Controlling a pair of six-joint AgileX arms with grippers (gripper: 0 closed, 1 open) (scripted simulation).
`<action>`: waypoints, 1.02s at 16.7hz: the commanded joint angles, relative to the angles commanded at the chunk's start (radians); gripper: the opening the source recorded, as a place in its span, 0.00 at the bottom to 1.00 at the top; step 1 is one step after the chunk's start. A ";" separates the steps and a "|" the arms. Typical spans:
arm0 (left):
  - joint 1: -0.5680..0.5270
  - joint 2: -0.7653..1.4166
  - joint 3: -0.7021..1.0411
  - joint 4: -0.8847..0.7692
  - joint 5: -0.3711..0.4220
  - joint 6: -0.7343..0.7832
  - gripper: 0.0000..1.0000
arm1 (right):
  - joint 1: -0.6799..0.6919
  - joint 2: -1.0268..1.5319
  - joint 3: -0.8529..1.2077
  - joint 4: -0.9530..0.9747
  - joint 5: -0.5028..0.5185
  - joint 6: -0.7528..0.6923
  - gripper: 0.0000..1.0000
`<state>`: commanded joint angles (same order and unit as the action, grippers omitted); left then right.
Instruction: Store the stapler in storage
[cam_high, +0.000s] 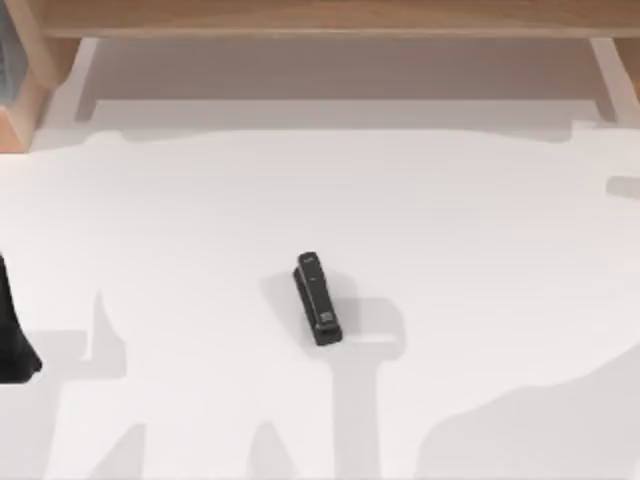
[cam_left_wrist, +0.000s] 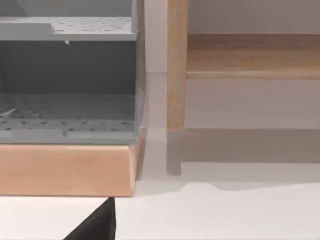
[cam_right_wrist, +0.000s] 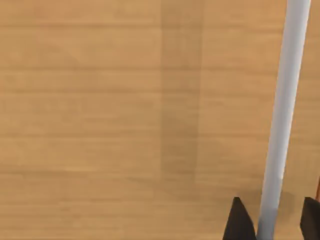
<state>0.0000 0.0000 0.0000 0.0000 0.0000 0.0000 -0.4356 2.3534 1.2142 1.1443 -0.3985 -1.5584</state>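
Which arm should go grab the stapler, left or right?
Hard to call, leaning left. The stapler lies near the middle of the table, untouched. The left arm sits at the table's left edge. The right gripper faces a wooden panel.

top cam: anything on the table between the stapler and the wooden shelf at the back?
Nothing. In the top view the white table is bare from the stapler to the wooden shelf, apart from shadows.

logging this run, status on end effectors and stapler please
Left end effector parked at table's left edge. Right end effector open astride a pale grey bar, facing wood panel. Slim black bar-shaped stapler lies untouched mid-table, nothing near it.
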 joint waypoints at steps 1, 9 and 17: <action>0.000 0.000 0.000 0.000 0.000 0.000 1.00 | 0.000 0.000 0.000 0.000 0.000 0.000 0.02; 0.000 0.000 0.000 0.000 0.000 0.000 1.00 | 0.000 0.000 0.000 0.000 0.000 0.000 0.00; 0.000 0.000 0.000 0.000 0.000 0.000 1.00 | -0.049 -0.085 -0.206 0.103 -0.047 0.004 0.00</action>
<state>0.0000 0.0000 0.0000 0.0000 0.0000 0.0000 -0.4847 2.2686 1.0080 1.2471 -0.4450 -1.5545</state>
